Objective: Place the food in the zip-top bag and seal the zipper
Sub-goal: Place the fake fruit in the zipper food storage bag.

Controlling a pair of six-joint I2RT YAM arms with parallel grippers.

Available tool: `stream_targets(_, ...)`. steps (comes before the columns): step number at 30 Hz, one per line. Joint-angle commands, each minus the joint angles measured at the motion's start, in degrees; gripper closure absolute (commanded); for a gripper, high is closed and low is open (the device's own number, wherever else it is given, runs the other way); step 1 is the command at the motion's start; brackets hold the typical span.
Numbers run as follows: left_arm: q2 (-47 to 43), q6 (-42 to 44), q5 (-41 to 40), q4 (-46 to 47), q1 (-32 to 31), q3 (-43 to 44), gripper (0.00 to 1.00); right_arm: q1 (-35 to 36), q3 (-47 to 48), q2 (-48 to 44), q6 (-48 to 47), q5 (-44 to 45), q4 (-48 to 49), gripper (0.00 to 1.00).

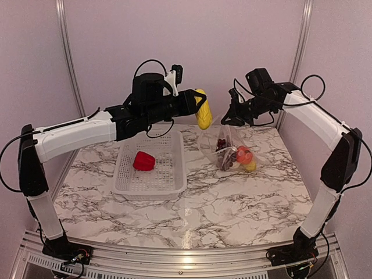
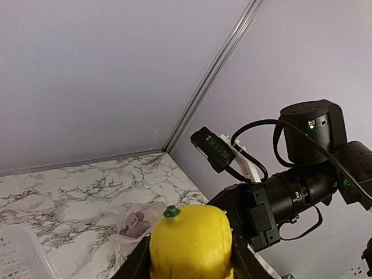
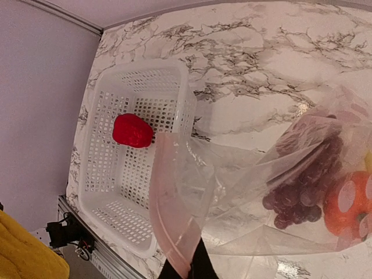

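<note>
Marble-veined table [image 1: 232, 197], pale lilac walls all round, and both arms are up off the surface. Left gripper [image 1: 197, 104] is high in the air between basket and bag, its fingers clamped on either side of a yellow corn piece [image 1: 204, 119]. From overhead the corn's long axis reads close to vertical, crosswise to the arm, which reaches out level toward the right. On the left wrist camera the corn [image 2: 189, 244] fills the bottom of the view, and the end carrying a small green nub is the end showing. Over on the other side, the right gripper [image 1: 228, 121] is pinched tight on the mouth edge of the zip-top bag [image 1: 212, 145], holding that edge up while the rest of the bag slumps on the marble. On the right wrist view the zipper [image 3: 165, 215] runs away from the fingers as a pale pinkish strip, curving up toward the basket, and the mouth is gaping. Low in the bag lie a purple grape bunch [image 1: 224, 157], an orange fruit [image 1: 243, 154] and another yellow piece [image 1: 250, 167]. Left of the bag, the white perforated basket [image 1: 125, 186] sits flat with one red bell pepper [image 1: 143, 161] lying in it.
</note>
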Motion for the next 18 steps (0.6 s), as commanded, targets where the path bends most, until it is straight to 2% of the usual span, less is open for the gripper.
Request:
stream_targets(1,-0.5,2.8,-4.1,11.7,-2.1,-1.0,1.00,1.0,4.0,-2.6,0.5,-1.3,-2.2,1.00)
stream_targets(18,9.2,8.0,-21.8,23.8,-10.7,-3.1,1.00,-0.8,7.0,-4.5,4.0,-5.5,-5.5,1.00)
